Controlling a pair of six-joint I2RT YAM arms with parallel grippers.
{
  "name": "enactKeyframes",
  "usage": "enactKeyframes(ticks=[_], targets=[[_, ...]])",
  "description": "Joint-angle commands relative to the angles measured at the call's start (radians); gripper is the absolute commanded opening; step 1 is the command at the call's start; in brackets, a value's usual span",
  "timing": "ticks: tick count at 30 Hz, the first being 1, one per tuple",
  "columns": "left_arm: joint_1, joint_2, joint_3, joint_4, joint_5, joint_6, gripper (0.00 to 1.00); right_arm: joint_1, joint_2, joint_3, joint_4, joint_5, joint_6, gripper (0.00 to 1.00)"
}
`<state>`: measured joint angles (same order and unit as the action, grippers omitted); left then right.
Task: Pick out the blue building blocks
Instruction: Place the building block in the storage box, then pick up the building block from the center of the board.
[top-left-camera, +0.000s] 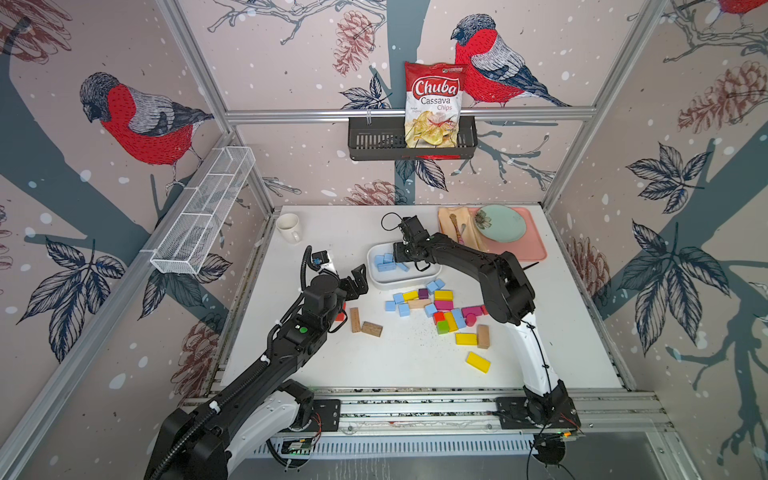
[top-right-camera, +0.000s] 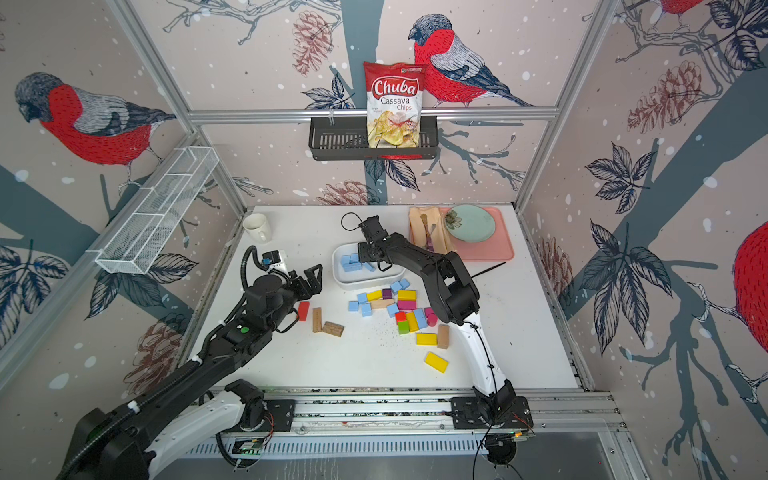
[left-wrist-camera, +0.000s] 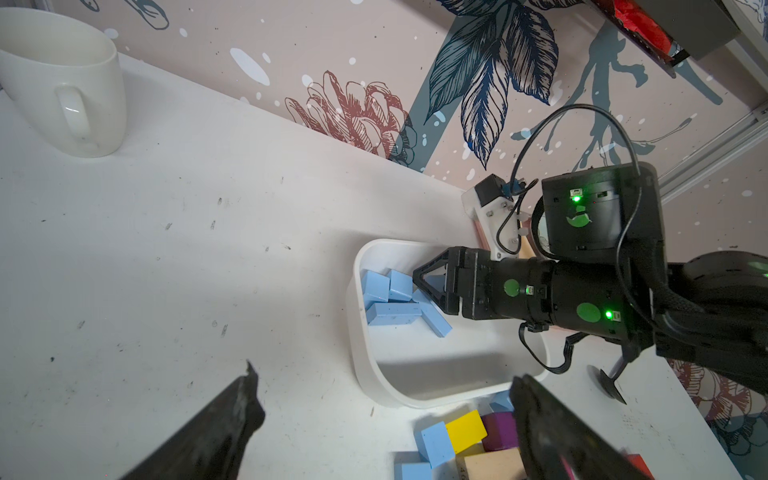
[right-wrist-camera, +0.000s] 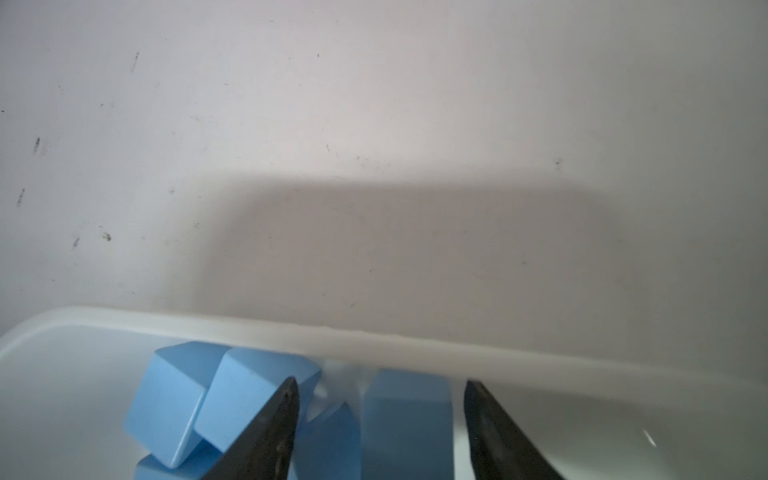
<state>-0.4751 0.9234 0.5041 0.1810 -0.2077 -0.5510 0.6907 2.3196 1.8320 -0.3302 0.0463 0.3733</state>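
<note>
Right end effector open over the bin — lift straight up, clear of the block between its jaws.

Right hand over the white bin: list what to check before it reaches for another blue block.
1. Right hand: jaws apart, gripping nothing: ok.
2. Blue block under it inside the white bin: ok.
3. That block lying at rest: cannot tell, blurred.
4. Left hand open, empty, beside the bin: ok.
5. Blue blocks all picked: not ok, several loose blue blocks lie on the table.
</note>
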Motion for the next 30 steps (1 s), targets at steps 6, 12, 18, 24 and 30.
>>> enactKeyframes(ticks=[6,12,18,24,30], targets=[[0.001,0.015,0.007,0.035,0.015,-0.009,0.97,0.000,-0.160,-0.081,0.022,-0.023,0.020,0.72],[0.001,0.036,0.015,0.035,0.049,-0.002,0.97,0.011,-0.327,-0.203,0.030,-0.001,-0.017,0.85],[0.001,0.080,0.044,0.039,0.082,0.021,0.97,0.023,-0.497,-0.357,0.046,0.023,-0.032,1.00],[-0.004,0.147,0.092,0.023,0.098,0.008,0.97,0.019,-0.643,-0.511,0.067,0.075,-0.035,1.00],[-0.068,0.188,0.121,-0.010,0.050,-0.003,0.97,0.003,-0.728,-0.637,0.084,0.115,-0.018,0.99]])
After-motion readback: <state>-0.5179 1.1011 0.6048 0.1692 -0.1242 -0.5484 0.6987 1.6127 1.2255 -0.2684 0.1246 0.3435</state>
